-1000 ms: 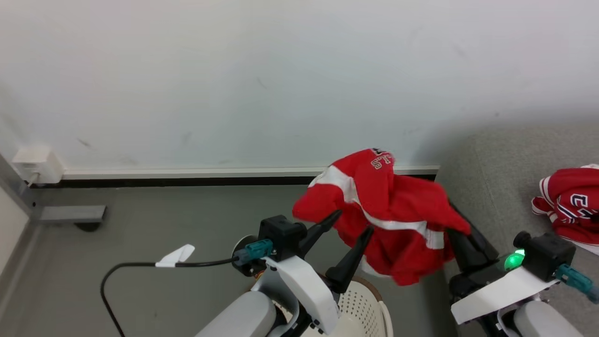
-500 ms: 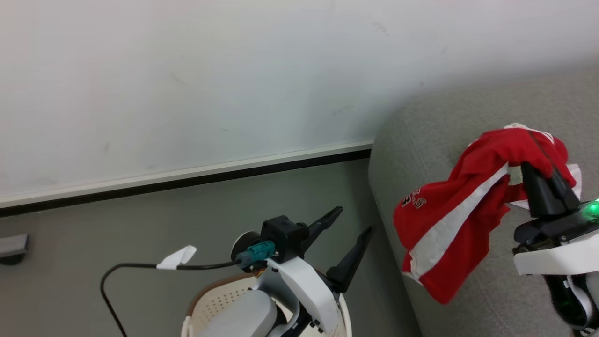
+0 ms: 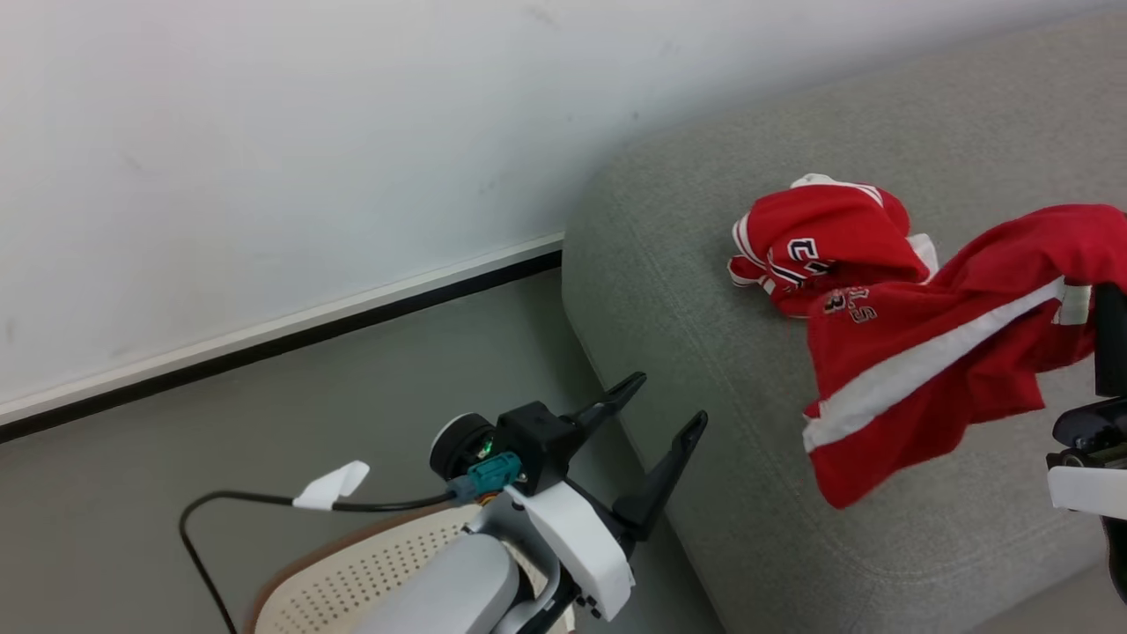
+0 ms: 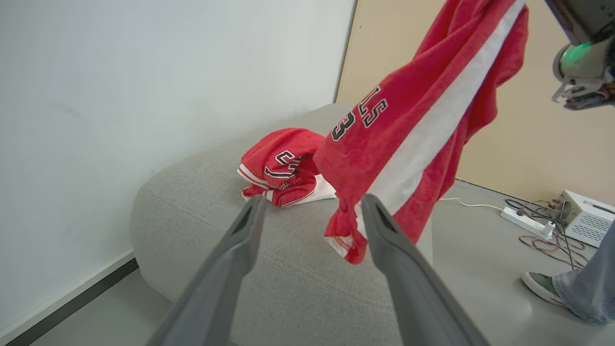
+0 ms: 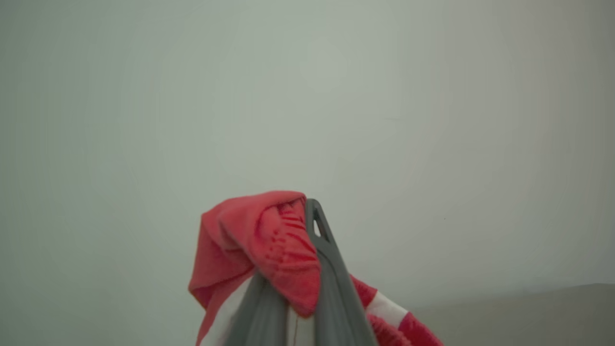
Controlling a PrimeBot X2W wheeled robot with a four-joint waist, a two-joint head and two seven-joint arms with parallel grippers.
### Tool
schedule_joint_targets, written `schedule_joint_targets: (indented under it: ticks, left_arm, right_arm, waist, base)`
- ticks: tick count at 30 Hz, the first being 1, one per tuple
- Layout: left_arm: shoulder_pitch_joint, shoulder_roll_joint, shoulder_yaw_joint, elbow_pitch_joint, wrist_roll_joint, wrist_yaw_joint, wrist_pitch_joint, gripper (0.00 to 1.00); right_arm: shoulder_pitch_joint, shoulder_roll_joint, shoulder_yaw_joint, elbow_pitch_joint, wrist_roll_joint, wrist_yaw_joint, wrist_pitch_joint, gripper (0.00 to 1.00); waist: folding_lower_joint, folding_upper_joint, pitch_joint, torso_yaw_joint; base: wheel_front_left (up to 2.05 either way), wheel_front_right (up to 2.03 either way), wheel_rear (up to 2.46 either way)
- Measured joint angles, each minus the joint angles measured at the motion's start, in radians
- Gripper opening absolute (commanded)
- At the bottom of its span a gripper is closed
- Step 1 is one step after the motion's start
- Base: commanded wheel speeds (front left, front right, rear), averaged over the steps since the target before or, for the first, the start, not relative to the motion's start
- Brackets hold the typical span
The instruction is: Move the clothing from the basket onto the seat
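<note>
Nearest the robot, the basket [image 3: 352, 586] sits low at the left, under the left forearm; only part of its perforated cream wall and brown rim shows. A black cable [image 3: 255, 499] with a white tag loops over the grey floor [image 3: 370, 370] just beside it.

Above the basket's far edge the left gripper [image 3: 669, 398] has its two dark fingers spread wide with nothing between them, pointing towards the near left corner of the sofa [image 3: 704, 308].

Further right, the right gripper [image 5: 300, 216] is pinched shut on a bunched fold of the held garment [image 3: 916, 379], which drapes over one fingertip. The red cloth, with its broad white stripe and black-and-white lettering, hangs down over the sofa cushion. I cannot tell whether its lower hem touches the fabric.

Beyond it, towards the wall [image 3: 264, 132], the crumpled garment [image 3: 819, 246] lies on the sofa, just beside the hanging one.

In the left wrist view, a power strip [image 4: 526, 221], a white box [image 4: 584, 216] and a person's shoe [image 4: 543, 286] are on the floor past the sofa's far right end.
</note>
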Motion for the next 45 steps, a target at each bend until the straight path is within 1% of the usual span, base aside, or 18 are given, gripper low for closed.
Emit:
schedule_joint_targets:
  ticks: [4,8,12,17,18,19,20,21,25,31,34,36,38,45]
  left_arm:
    - [-0.007,0.002,-0.014,0.01,0.012,-0.004,-0.01,1.0]
    - [-0.007,-0.001,-0.025,0.026,0.014,-0.006,-0.017,1.0]
    - [-0.013,-0.006,-0.031,0.038,0.014,-0.011,-0.022,1.0]
    - [-0.026,-0.009,-0.038,0.046,0.015,-0.015,-0.023,1.0]
    - [-0.032,-0.01,-0.039,0.05,0.015,-0.015,-0.023,1.0]
    - [-0.032,-0.01,-0.039,0.05,0.015,-0.015,-0.023,1.0]
    - [-0.04,-0.011,-0.043,0.053,0.016,-0.017,-0.02,1.0]
    - [-0.045,-0.012,-0.045,0.053,0.016,-0.018,-0.017,1.0]
    - [-0.065,-0.013,-0.049,0.054,0.025,-0.019,-0.012,1.0]
    - [-0.105,0.005,-0.05,0.041,0.042,-0.013,0.011,1.0]
    - [-0.12,0.02,-0.047,0.03,0.046,-0.011,0.021,1.0]
    - [-0.13,0.023,-0.049,0.024,0.051,-0.01,0.028,1.0]
    - [-0.144,0.021,-0.051,0.013,0.053,-0.007,0.031,1.0]
    - [-0.179,0.019,-0.054,0.004,0.066,0.0,0.035,1.0]
  right_arm:
    - [0.006,0.008,-0.012,-0.017,-0.002,0.0,0.0,0.0]
    - [0.006,0.012,-0.013,-0.025,-0.004,0.0,0.0,0.0]
    - [0.003,0.012,0.002,-0.024,-0.008,0.0,0.0,0.0]
    - [-0.035,0.0,0.001,-0.021,-0.007,0.0,0.0,0.0]
    - [-0.071,-0.016,0.003,-0.016,0.01,0.0,0.0,0.0]
    - [-0.071,-0.016,0.003,-0.016,0.01,0.0,0.0,0.0]
    - [-0.108,-0.045,0.021,-0.005,0.037,0.0,0.0,0.0]
    - [-0.128,-0.066,0.029,0.006,0.038,0.0,0.0,0.0]
    - [-0.211,-0.128,0.012,0.055,0.07,0.0,0.0,0.0]
    - [-0.305,-0.196,-0.085,0.174,0.088,0.0,0.0,0.0]
    - [-0.346,-0.221,-0.138,0.29,0.08,0.0,0.0,0.0]
    - [-0.376,-0.225,-0.161,0.376,0.083,0.0,0.0,0.0]
    - [-0.411,-0.23,-0.151,0.452,0.092,0.0,0.0,0.0]
    - [-0.548,-0.271,-0.021,0.688,0.081,0.0,0.0,0.0]
  waist:
    - [0.0,-0.0001,0.016,-0.045]
    - [0.0,0.0,0.031,-0.076]
    - [0.0,0.0,0.043,-0.086]
    - [0.0,0.0,0.061,-0.079]
    - [0.0,0.0,0.072,-0.072]
    - [0.0,0.0,0.072,-0.072]
    - [0.0,0.0,0.086,-0.062]
    - [0.0,0.0,0.094,-0.056]
    - [0.0,0.0,0.132,-0.024]
    - [0.0,0.0,0.213,0.034]
    - [0.0002,0.0,0.259,0.064]
    - [0.0001,0.0,0.287,0.086]
    - [0.0002,0.0,0.315,0.109]
    - [0.0003,0.0,0.403,0.187]
  base:
    - [0.0,0.0,0.0]
    - [0.0,0.0,0.0]
    - [0.0,0.0,0.0]
    - [0.0,0.0,0.0]
    - [0.0,0.0,0.0]
    - [0.0,0.0,0.0]
    - [0.0,0.0,0.0]
    - [0.0,0.0,0.0]
    - [0.0,0.0,0.0]
    - [0.0,0.0,0.0]
    - [0.0,0.0,0.0]
    - [0.0,0.0,0.0]
    - [0.0,0.0,0.0]
    - [0.0,0.0,0.0]
